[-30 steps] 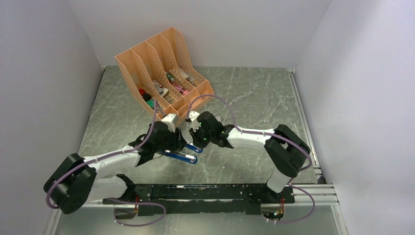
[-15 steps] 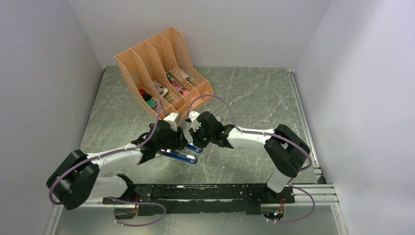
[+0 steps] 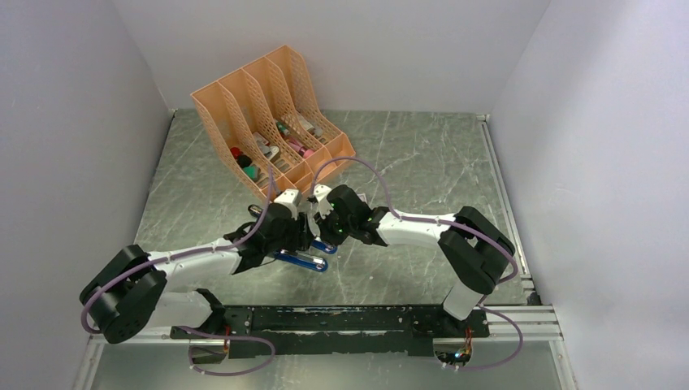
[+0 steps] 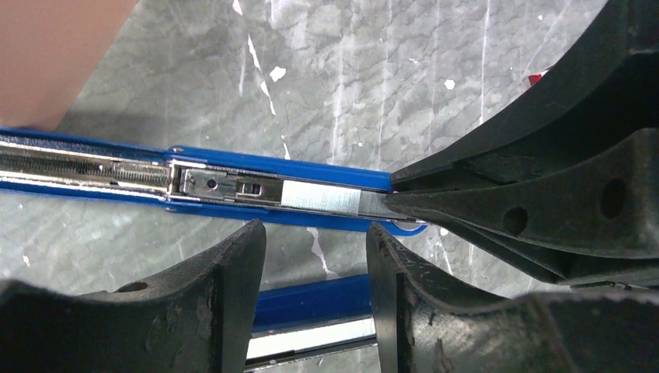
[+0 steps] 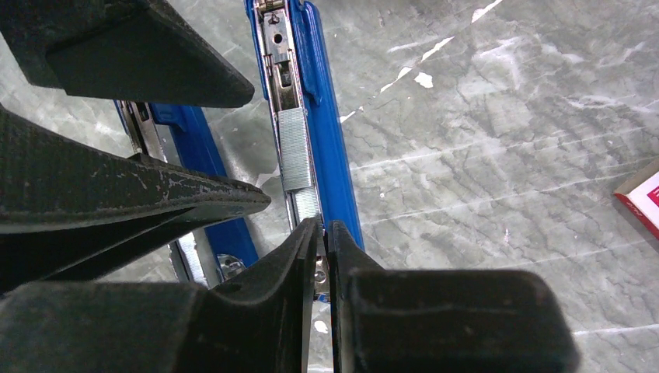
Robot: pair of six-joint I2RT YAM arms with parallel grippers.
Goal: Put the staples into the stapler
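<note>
The staples point(image 4: 320, 196) already lie in the open magazine channel of the blue stapler point(image 5: 323, 101). I therefore judge the loading step to be all but done, with the seating of the strip as the work in hand. The strip sits towards the front end of the channel. The metal pusher point(image 4: 211, 183) is just behind it, and the spring point(image 4: 78, 167) runs away to the left of the left wrist view. The right hand point(image 5: 320, 230) is at the front tip of the rail, its fingers drawn together with only a sliver between them. Whether it pinches the rail's end or merely rests against it I cannot tell. The left hand point(image 4: 315, 233) is open and grips nothing. Its fingers are spread just beside the channel, and a second blue stapler shows through the gap at the bottom of that view. The next move probably calls for the right hand to clear the tip without dragging the strip. The two halves would then be folded together squarely so that the staples do not ride up. In the left wrist view the strip's long axis follows the channel from left to right, dipping slightly to the right. In the right wrist view it runs nearly top to bottom, with the front end towards the lower edge. A white-and-red box point(image 5: 641, 190) lies on the bench point(image 4: 388, 78) at the right edge of the right wrist view, well apart.
</note>
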